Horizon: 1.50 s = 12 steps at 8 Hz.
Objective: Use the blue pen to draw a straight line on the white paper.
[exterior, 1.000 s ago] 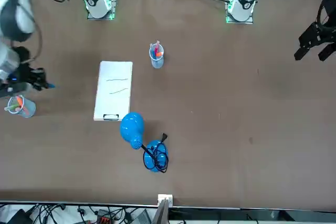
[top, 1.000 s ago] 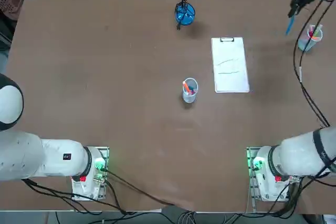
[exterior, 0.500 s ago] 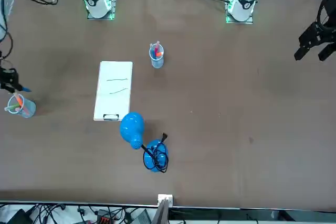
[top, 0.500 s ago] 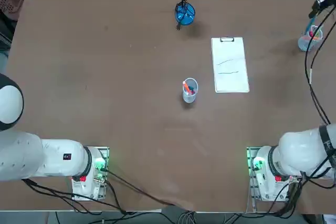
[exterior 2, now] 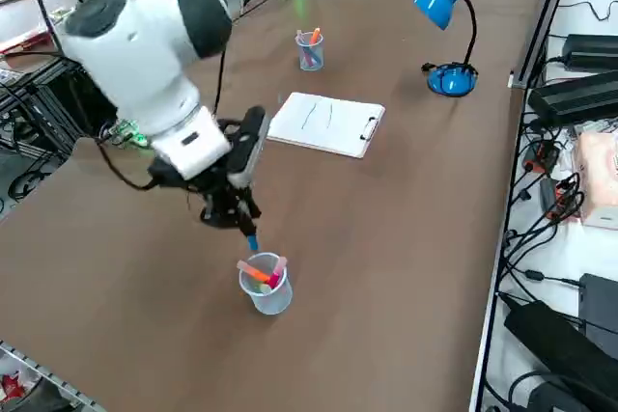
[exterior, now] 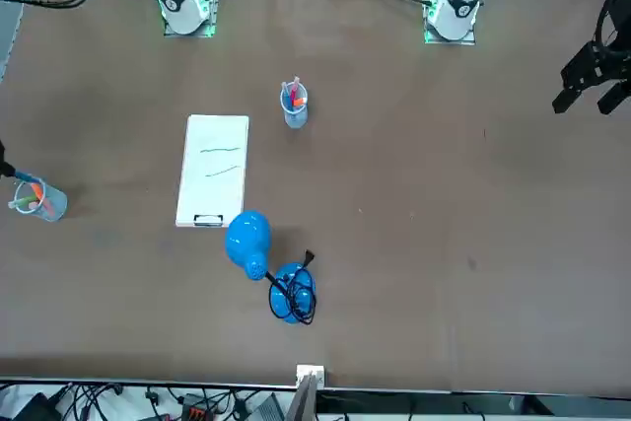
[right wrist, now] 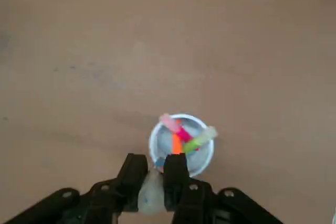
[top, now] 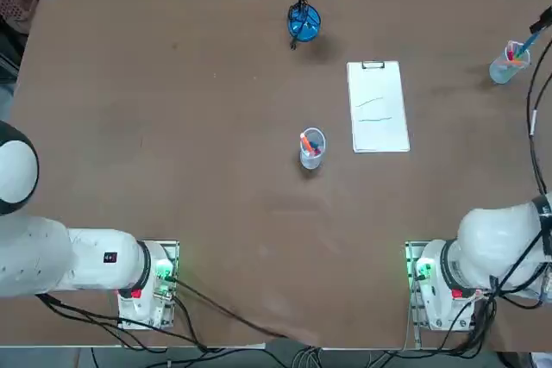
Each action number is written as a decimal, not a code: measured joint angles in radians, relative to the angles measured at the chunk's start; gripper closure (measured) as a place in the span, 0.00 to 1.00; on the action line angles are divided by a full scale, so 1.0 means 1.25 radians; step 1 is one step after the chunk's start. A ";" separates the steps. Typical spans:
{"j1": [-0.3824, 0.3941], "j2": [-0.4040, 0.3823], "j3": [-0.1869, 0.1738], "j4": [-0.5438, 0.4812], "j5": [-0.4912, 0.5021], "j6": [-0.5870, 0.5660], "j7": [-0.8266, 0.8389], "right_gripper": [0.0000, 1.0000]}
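Right side view, left to right: right claw (exterior 2: 241, 222) clamped on the blue pen (exterior 2: 251, 238), pen pointing steeply down just above the clear cup (exterior 2: 265, 285); white paper (exterior 2: 325, 123) well apart, farther along the table. Compared with a second ago: claw moved from beside the cup to over it, away from the paper.

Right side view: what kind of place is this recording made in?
Most likely a robotics lab workbench. A large brown table carries staged props: a clipboard with the white paper, a blue desk lamp and clear pen cups. Cables and power supplies line its edge.
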 joint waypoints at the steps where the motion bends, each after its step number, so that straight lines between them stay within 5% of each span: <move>1: -0.009 0.015 0.000 0.011 0.016 0.000 -0.006 0.78; 12: -0.024 0.067 0.005 0.015 0.079 0.002 -0.051 0.78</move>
